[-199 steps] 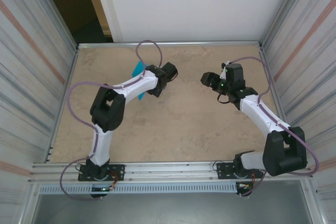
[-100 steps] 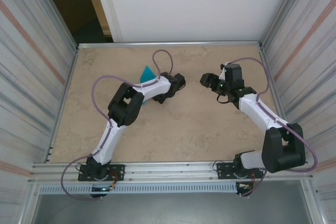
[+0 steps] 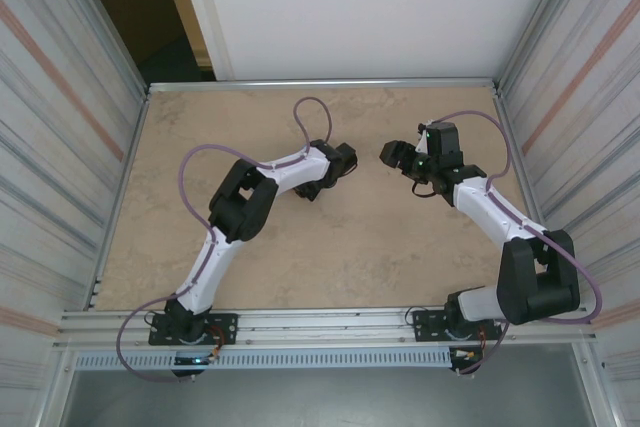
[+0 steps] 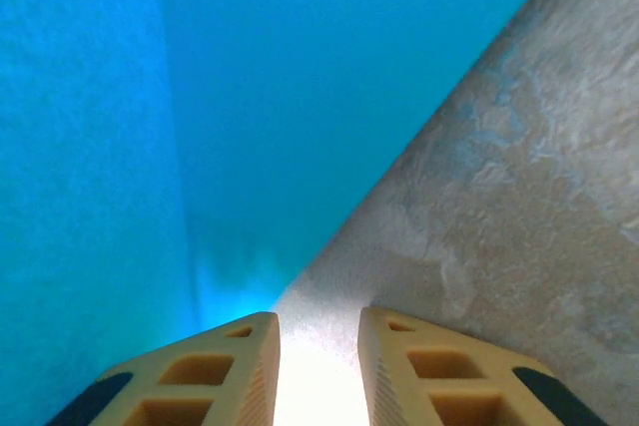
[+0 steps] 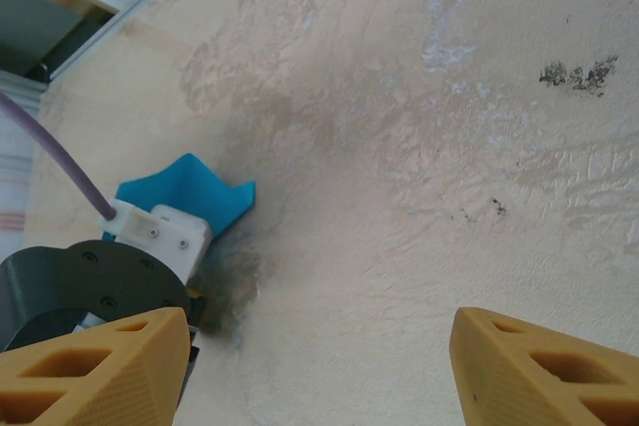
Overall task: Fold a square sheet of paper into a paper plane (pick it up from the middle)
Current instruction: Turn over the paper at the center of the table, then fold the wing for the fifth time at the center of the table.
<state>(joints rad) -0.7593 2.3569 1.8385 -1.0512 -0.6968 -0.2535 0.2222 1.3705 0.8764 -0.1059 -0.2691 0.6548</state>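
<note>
The cyan-blue paper (image 4: pixel 150 117), folded with a straight crease, lies on the table ahead and to the left of my left gripper (image 4: pixel 318 331). That gripper's jaws stand a little apart, with bare table between them. The left fingertip (image 4: pixel 250 336) sits right at the paper's edge. In the right wrist view, a curled corner of the paper (image 5: pixel 190 192) sticks out from behind the left gripper's body (image 5: pixel 100 276). My right gripper (image 5: pixel 319 356) hangs wide open over bare table, apart from the paper. In the top view, the left gripper (image 3: pixel 335 162) faces the right gripper (image 3: pixel 395 154) mid-table.
The tan tabletop (image 3: pixel 360 237) is fenced by a metal rail at the back (image 3: pixel 320 83) and ribbed walls on both sides. Purple cables loop above each arm. Free table lies between and in front of the two arms.
The left arm has stretched right and slightly nearer, and its jaws have parted. In the top view, the blue paper has gone from beside the arm to hidden under it. The right arm has barely moved.
</note>
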